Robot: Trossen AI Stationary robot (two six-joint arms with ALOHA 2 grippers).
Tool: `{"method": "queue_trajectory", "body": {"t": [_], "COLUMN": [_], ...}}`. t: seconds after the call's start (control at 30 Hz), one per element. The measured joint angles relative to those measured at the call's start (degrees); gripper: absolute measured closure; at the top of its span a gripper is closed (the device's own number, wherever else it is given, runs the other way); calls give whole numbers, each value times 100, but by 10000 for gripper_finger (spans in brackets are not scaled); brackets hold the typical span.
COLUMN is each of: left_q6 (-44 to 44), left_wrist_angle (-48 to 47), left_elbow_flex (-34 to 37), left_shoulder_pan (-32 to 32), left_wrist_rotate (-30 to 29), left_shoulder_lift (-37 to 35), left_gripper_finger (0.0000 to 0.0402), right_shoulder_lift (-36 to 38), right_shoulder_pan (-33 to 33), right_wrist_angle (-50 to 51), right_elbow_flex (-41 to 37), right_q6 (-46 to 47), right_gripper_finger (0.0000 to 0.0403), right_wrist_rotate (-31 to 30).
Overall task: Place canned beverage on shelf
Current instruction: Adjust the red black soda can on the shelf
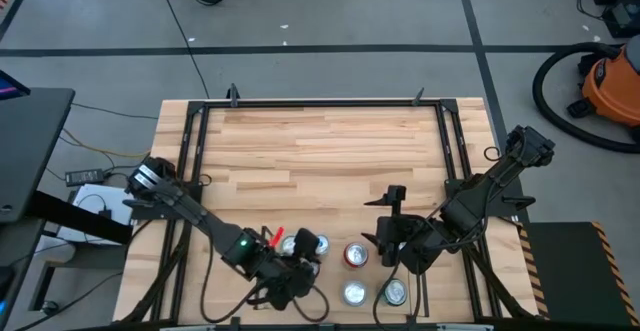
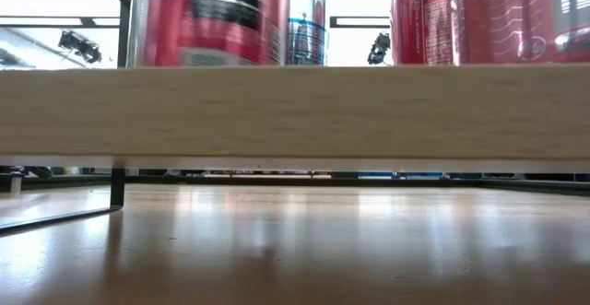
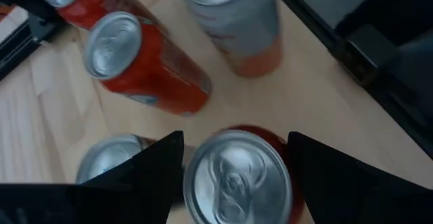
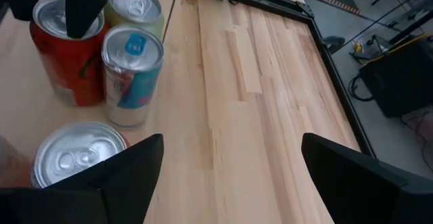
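Several cans stand upright close together on the shelf's light wood floor (image 2: 295,111), at the table's near middle. My left gripper (image 1: 298,256) is over them and shut on a red can with a silver top (image 3: 237,176). This can also shows in the right wrist view (image 4: 67,55). A multicolour can with a blue tab (image 4: 132,75), a yellow-green can (image 4: 139,7) and a silver-topped can (image 4: 78,153) stand beside it. My right gripper (image 1: 388,243) is open and empty just right of the group, over bare wood (image 4: 230,156). My left gripper pinches the red can between its two fingers (image 3: 159,166), on opposite sides of the can's wall just below the top rim (image 3: 287,160). The fingers come from above, pointing down. The can is upright, and its base (image 4: 74,101) appears to be up off the wood.
Two more red cans (image 3: 145,61) and a silver and orange can (image 3: 237,28) stand close around the held one. The shelf's thin black rod (image 2: 118,176) stands at the left. The large black frame (image 1: 320,103) borders the tabletop. The far half of the table is bare wood (image 1: 320,151).
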State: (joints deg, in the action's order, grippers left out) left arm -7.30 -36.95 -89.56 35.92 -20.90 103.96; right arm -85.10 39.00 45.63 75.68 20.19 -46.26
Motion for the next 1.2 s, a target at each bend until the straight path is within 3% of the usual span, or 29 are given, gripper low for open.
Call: {"method": "queue_trajectory", "body": {"t": [0.5,0.63,0.77,0.87,1.2], "left_q6": [-447,-285,279,587,501], "left_wrist_angle": [729,732,179,-452,-1570], "left_elbow_flex": [-3,-301,-903,-1259,-1279], "left_shoulder_pan": [-157,-54,53,98,81], "left_wrist_rotate": [266,267,257,-263,-966], "left_shoulder_lift": [122,122,120,116,291], "left_gripper_finger": [128,128,128,128,128], "right_shoulder_lift": [-2,-2,-2,-2,-2], "right_shoulder_pan": [618,699,715,710,715], "right_wrist_angle": [731,746,623,591,406], "right_elbow_flex": [0,-3,-131,-270,-350], "right_q6": [709,859,904,1008,1087], "right_gripper_finger": [41,41,41,41,41], "right_wrist_rotate": [-726,-807,-820,-828,-964]}}
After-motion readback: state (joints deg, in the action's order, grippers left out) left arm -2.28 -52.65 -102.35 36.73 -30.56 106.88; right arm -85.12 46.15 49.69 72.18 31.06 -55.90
